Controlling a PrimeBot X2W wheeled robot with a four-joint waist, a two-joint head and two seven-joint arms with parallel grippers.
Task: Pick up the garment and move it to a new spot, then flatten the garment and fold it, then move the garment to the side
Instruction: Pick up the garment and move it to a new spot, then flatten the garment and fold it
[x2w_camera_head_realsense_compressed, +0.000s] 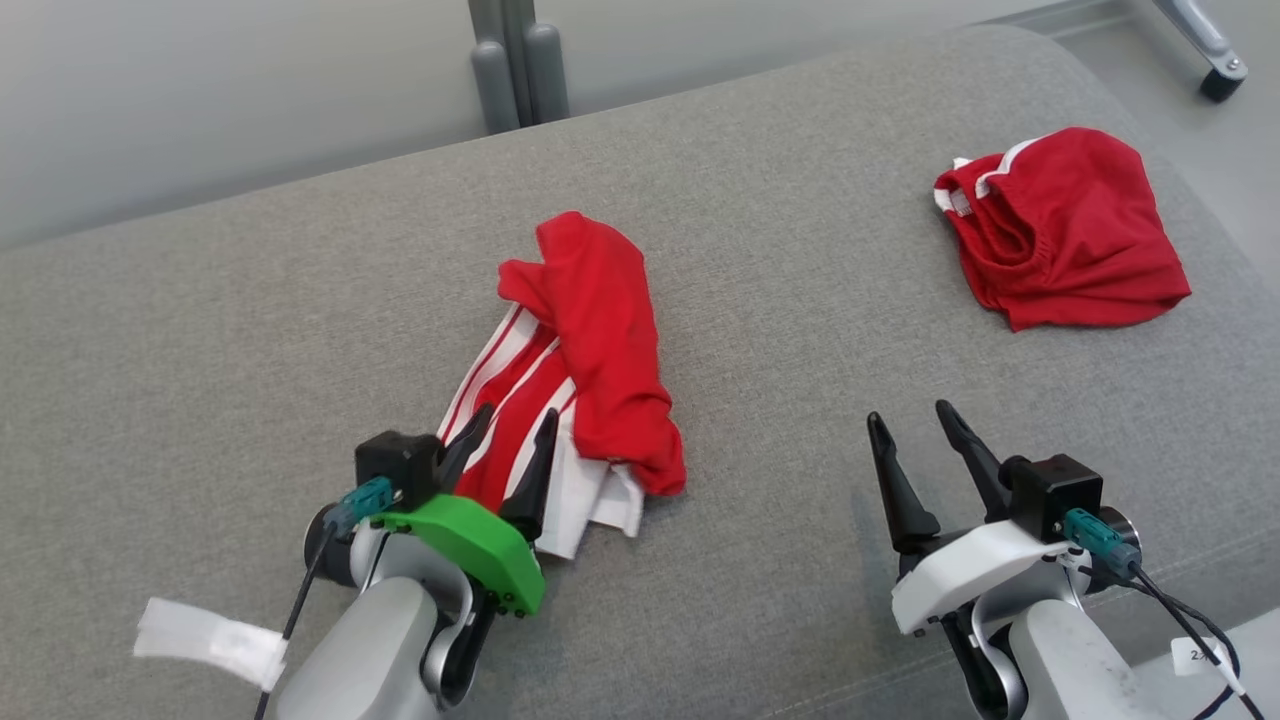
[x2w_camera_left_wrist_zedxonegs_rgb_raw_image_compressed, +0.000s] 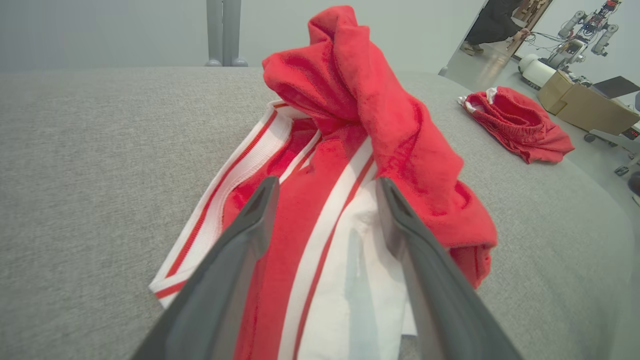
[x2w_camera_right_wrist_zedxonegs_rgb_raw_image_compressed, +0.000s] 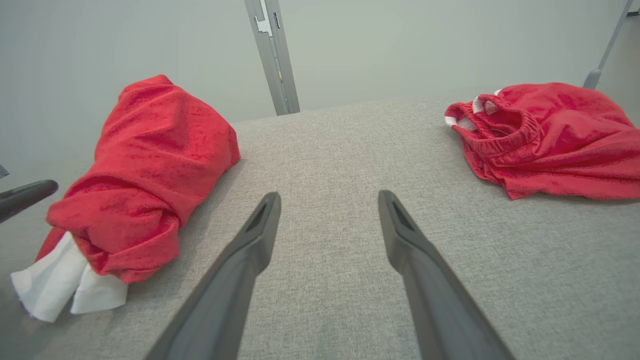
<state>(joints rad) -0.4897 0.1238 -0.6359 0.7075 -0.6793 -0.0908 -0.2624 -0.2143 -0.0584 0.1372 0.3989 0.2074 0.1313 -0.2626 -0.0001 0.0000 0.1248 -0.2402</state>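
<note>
The garment is a crumpled red piece with white stripes and a white inner layer, lying in the middle of the grey cushioned surface. My left gripper stands open over its near end, one finger on each side of the red and white striped part. In the left wrist view the garment bunches up beyond the gripper. My right gripper is open above bare fabric, to the right of the garment, with nothing between its fingers.
A second red garment with a white-trimmed waistband lies bunched at the far right, near the surface's rounded edge. A grey post stands behind the surface. A caster wheel sits on the floor at the top right.
</note>
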